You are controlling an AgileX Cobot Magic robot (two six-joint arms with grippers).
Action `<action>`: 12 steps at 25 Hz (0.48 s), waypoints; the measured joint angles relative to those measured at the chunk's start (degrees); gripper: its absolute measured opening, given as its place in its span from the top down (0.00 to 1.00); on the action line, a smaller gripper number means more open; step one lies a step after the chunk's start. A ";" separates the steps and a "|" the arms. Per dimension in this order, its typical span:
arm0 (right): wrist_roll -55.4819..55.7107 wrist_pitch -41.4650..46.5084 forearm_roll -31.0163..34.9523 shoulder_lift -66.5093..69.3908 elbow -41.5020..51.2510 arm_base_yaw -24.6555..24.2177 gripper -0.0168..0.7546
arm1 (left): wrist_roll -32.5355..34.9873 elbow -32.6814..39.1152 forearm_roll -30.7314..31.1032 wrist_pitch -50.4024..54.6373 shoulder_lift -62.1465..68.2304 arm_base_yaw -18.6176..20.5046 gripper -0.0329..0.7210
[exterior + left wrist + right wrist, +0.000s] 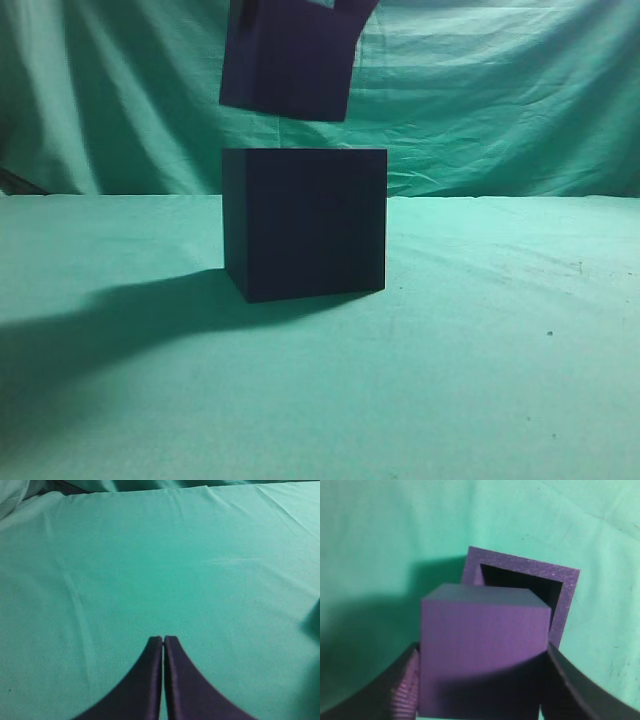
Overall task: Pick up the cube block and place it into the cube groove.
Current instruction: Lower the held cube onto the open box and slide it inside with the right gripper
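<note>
Right wrist view has the right tool clamped on the cube block, mid-frame, hanging above the cube groove (opening peeks out upper right). Block looks tilted, so a corner could catch the rim. Left tool is closed and empty.

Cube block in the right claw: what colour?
Purple foam cube block, clearest in the right wrist view.

A green cloth covers the whole worktop, creased in places and rising as a wrinkled backdrop along the far edge. Directly on it stands only the cube groove, a near-black box with an open top, midway between left and right edges, towards the far edge.
</note>
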 joint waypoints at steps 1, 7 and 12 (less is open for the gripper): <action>0.31 0.08 -0.30 0.61 -0.31 0.00 0.41 | 0.00 0.00 0.00 0.00 0.00 0.00 0.96; 4.46 0.23 -2.93 2.63 -0.40 0.00 0.41 | 0.00 0.00 0.00 0.00 0.00 0.00 0.96; 5.32 -0.22 -3.91 3.69 -0.49 0.00 0.41 | 0.00 0.00 0.00 0.00 0.00 0.00 0.96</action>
